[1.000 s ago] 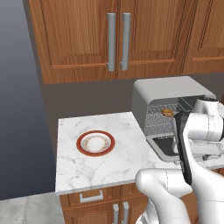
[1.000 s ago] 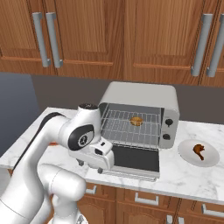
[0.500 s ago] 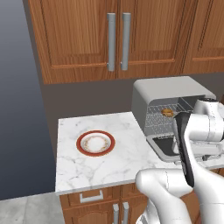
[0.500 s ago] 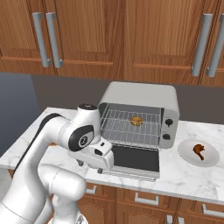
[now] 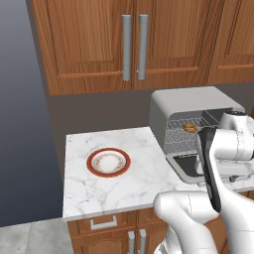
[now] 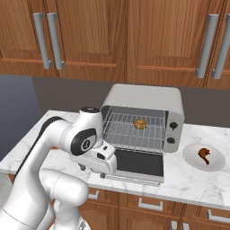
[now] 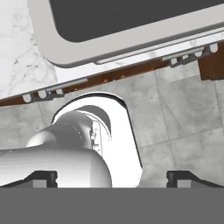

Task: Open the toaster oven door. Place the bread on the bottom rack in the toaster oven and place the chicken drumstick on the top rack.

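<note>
The toaster oven (image 6: 148, 101) stands on the counter with the toaster oven door (image 6: 137, 162) folded down flat. The bread (image 6: 140, 124) (image 5: 189, 127) lies on a wire rack (image 6: 130, 134) inside; I cannot tell which shelf it is. On a grey plate to the oven's right rests the chicken drumstick (image 6: 204, 155). My gripper (image 6: 92, 172) hangs at the counter's front edge, left of the door, pointing down. In the hand view the gripper (image 7: 112, 177) is open, its fingertips (image 7: 41, 177) wide apart and nothing between them; the door's glass (image 7: 131, 17) and bar handle (image 7: 144, 54) lie ahead.
A red-rimmed plate (image 5: 108, 162) sits empty on the marble counter (image 5: 139, 186) left of the oven. Wooden wall cabinets (image 6: 134, 36) hang above the oven. Drawer fronts (image 6: 152, 206) run below the counter edge, with grey floor (image 7: 183, 113) beneath.
</note>
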